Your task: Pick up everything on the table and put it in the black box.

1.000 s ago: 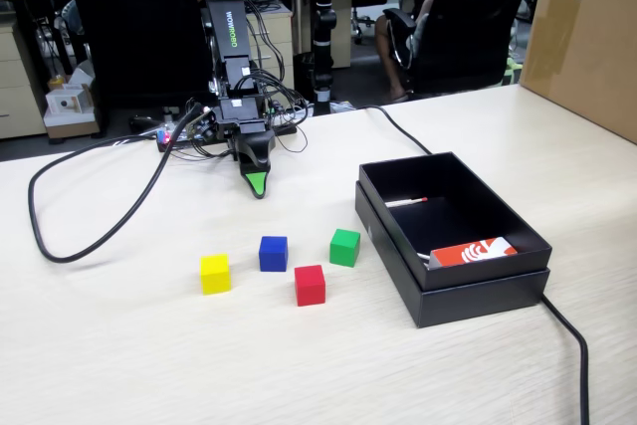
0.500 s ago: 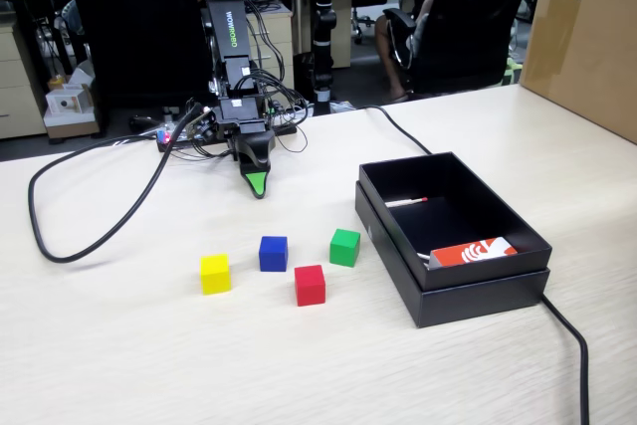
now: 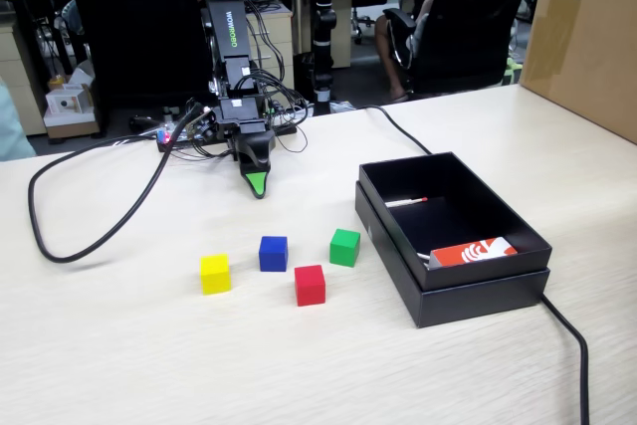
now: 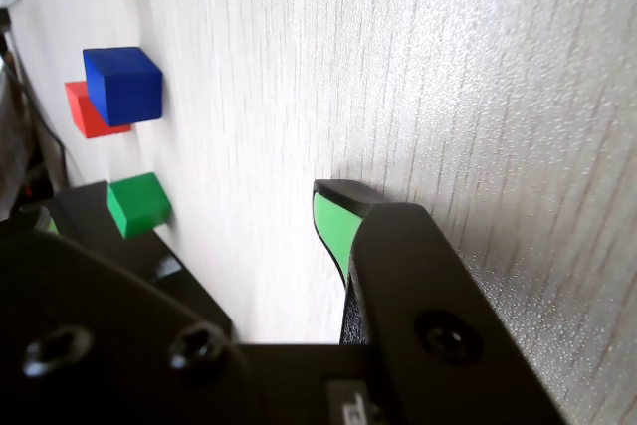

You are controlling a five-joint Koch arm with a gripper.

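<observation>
Nearest the front edge of the table (image 3: 119,365): red cube (image 3: 310,285), then yellow cube (image 3: 215,274), blue cube (image 3: 273,253) and green cube (image 3: 344,247), all mid-table, apart from each other. Cubes have no long axis; faces sit slightly skewed to the front edge. Black box (image 3: 453,291) sits toward the right edge, long axis running front-right to back-left, open top, a red-and-white card (image 3: 476,251) and a pen (image 3: 406,202) inside. Farthest back, the gripper (image 3: 257,184) hangs tip-down just over bare wood, empty; only one green tip shows, so I cannot tell the jaw spread. Probably step one: come forward, open wide, square the jaws to flat faces, green cube likely easiest.
</observation>
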